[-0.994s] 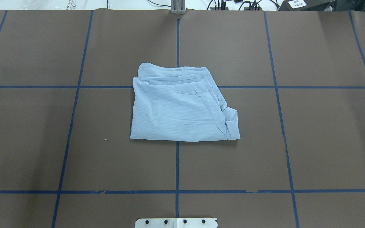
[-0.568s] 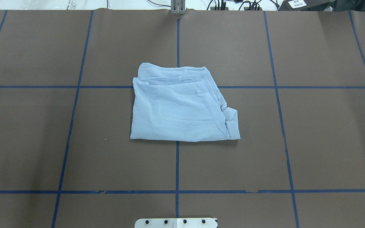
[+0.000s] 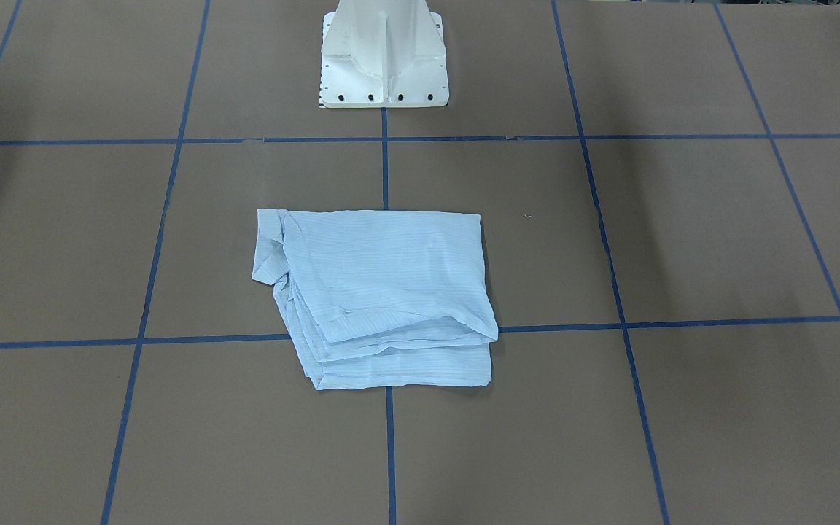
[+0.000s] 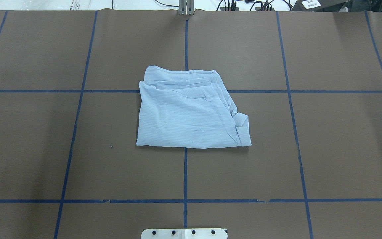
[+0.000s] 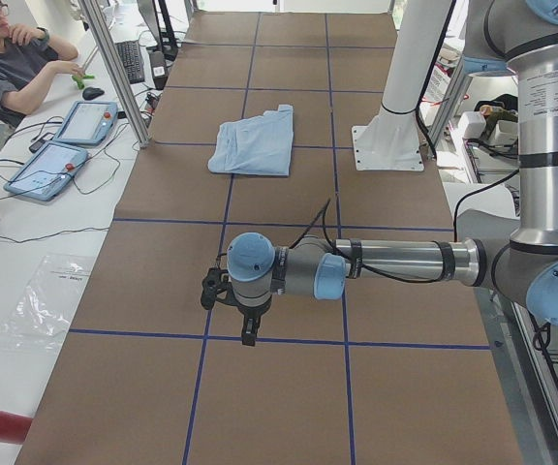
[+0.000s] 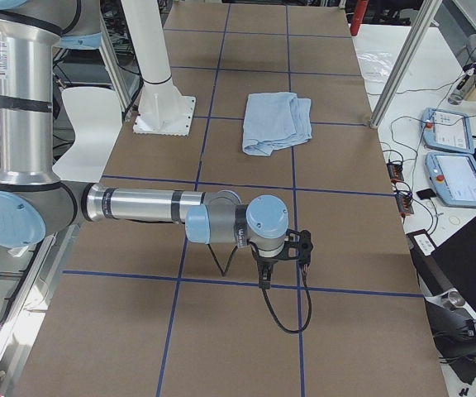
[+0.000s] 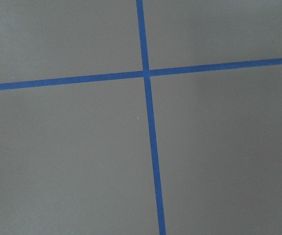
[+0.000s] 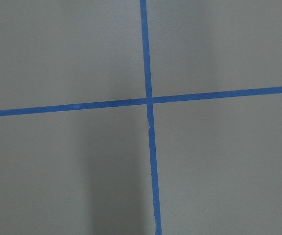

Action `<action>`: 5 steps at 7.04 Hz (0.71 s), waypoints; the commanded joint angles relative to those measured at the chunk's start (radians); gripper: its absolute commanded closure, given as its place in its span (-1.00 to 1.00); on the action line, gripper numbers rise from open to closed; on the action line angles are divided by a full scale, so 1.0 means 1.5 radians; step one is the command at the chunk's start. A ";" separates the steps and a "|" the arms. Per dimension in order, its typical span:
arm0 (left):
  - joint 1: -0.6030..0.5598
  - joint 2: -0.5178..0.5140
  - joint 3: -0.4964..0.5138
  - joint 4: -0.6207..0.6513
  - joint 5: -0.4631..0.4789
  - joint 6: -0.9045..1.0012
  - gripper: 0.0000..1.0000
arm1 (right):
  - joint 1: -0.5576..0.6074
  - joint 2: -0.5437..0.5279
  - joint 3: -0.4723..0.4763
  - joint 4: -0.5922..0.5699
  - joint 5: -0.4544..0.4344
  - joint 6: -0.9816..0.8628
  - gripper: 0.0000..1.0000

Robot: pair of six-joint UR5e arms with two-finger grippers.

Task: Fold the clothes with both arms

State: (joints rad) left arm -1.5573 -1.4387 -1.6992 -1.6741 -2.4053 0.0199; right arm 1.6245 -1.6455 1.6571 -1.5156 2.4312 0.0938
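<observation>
Nothing can be read. The white label point(image 4: 311, 4) on the black box point(image 4: 333, 4) beyond the far right edge of the counter point(image 4: 244, 49) carries print too small to make out. The sticker point(image 5: 547, 97) on the left arm point(image 5: 550, 145) is likewise illegible.

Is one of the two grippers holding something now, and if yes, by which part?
Nothing appears to be held. The shirt lies folded on the table, and the left gripper and the right gripper hang far from it.
</observation>
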 commanded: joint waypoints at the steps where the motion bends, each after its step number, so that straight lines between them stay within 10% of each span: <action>1: -0.001 0.001 0.001 0.000 0.000 0.000 -0.99 | 0.000 0.000 -0.001 0.000 -0.002 -0.001 -1.00; 5: -0.002 0.000 -0.023 0.000 0.059 -0.001 -0.99 | 0.000 0.001 0.005 0.001 -0.014 -0.003 -1.00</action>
State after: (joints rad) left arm -1.5584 -1.4387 -1.7132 -1.6748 -2.3682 0.0197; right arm 1.6245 -1.6468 1.6585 -1.5141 2.4237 0.0893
